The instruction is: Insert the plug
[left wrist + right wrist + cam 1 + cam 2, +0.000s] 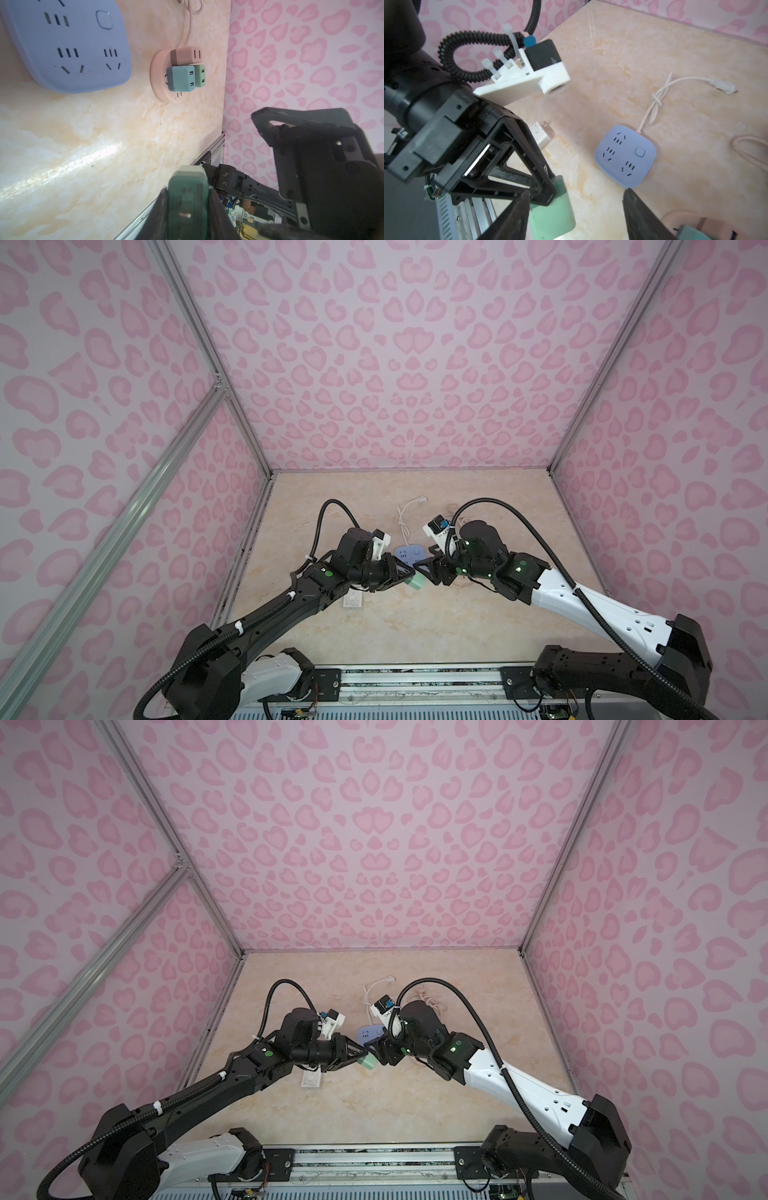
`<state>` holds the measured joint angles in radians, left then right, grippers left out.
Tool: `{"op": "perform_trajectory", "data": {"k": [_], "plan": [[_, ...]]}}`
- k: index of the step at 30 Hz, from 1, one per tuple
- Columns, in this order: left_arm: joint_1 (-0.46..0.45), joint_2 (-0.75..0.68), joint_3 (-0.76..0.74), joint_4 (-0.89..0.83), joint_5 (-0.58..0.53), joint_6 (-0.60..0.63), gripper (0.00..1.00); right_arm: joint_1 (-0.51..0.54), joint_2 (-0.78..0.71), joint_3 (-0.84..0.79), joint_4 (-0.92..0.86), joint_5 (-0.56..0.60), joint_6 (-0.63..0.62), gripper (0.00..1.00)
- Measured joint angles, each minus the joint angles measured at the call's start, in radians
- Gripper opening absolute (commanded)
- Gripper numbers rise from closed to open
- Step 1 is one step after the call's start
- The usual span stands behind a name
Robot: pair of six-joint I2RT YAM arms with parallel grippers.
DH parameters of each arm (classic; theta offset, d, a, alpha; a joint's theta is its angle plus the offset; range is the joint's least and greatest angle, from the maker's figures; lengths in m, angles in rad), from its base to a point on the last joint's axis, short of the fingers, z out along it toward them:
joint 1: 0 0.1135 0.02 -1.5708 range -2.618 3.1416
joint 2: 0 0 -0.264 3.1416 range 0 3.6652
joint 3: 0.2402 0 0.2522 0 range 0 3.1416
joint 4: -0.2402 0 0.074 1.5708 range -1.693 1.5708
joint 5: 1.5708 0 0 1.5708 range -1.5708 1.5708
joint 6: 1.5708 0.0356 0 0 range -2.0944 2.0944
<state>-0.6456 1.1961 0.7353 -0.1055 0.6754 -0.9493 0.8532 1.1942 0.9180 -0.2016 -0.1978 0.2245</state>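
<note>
Left hand (548, 185) clamped on green plug (552, 212); right hand (576, 191) open, fingers near plug.

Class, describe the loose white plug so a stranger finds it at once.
Find the marble-look table and the left arm over it. Just under that arm lies the white plug. Unlike the gripped green plug, it is white and untouched.

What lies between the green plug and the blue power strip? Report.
Bare tabletop only, between green plug and blue power strip; right wrist view shows it.
</note>
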Motion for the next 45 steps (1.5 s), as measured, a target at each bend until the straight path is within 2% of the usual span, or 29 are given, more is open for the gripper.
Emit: {"op": "perform_trajectory", "data": {"k": [5, 10, 17, 21, 29, 37, 45], "plan": [[0.042, -0.027, 0.020, -0.008, 0.028, -0.065, 0.03, -0.035, -0.038, -0.032, 0.035, 0.011, 0.041, 0.68], [0.106, -0.069, 0.007, 0.000, 0.048, -0.160, 0.02, -0.106, -0.053, -0.093, 0.096, 0.037, 0.143, 0.63], [0.135, -0.080, -0.050, 0.146, 0.094, -0.378, 0.03, -0.128, -0.050, -0.158, 0.221, -0.032, 0.232, 0.62], [0.138, -0.078, -0.041, 0.217, 0.119, -0.471, 0.03, -0.126, -0.074, -0.217, 0.310, -0.104, 0.231, 0.63], [0.138, -0.050, -0.026, 0.247, 0.171, -0.542, 0.03, -0.114, -0.145, -0.272, 0.406, -0.182, 0.133, 0.69], [0.138, -0.048, -0.053, 0.319, 0.198, -0.576, 0.03, -0.104, -0.100, -0.245, 0.451, -0.259, 0.107, 0.69], [0.137, -0.048, -0.062, 0.382, 0.209, -0.612, 0.02, -0.074, -0.055, -0.222, 0.485, -0.285, 0.106, 0.65]]}}
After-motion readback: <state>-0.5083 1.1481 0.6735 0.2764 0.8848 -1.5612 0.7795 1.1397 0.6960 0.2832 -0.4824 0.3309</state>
